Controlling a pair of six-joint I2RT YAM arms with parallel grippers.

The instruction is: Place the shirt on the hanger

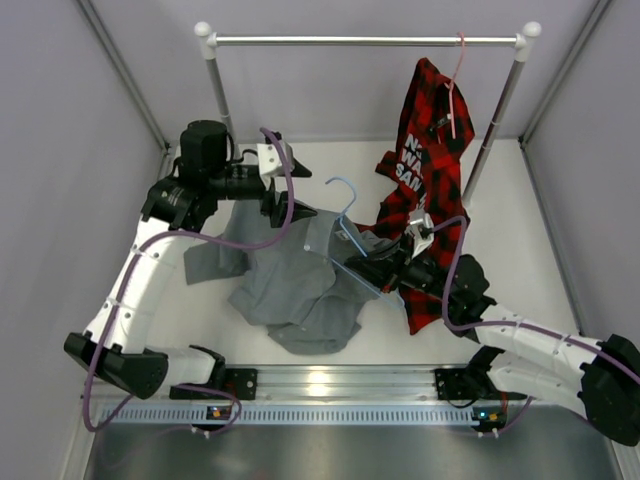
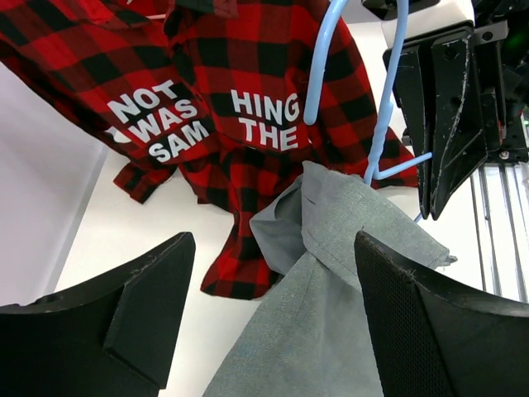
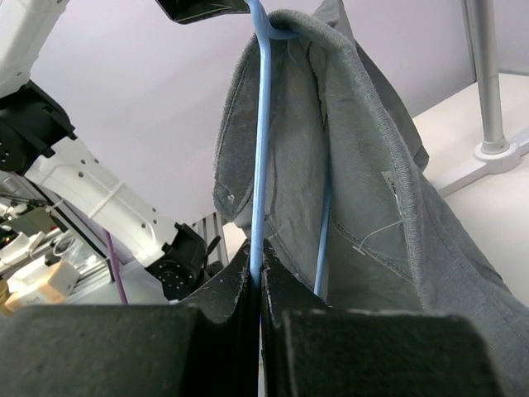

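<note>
The right gripper point(image 3: 256, 277) clamped the thin light-blue wire hanger point(image 3: 258, 124). The left gripper point(image 2: 274, 248) gaped wide astride the limp grey cloth shirt point(image 2: 331, 281), whose collar just beyond the jaws probably gripped best.

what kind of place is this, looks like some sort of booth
Probably a robot lab test cell for clothes handling: plain walls box in a white table, a left arm and right arm are bolted to a rail, and a small clothes rack holds a plaid shirt.
</note>
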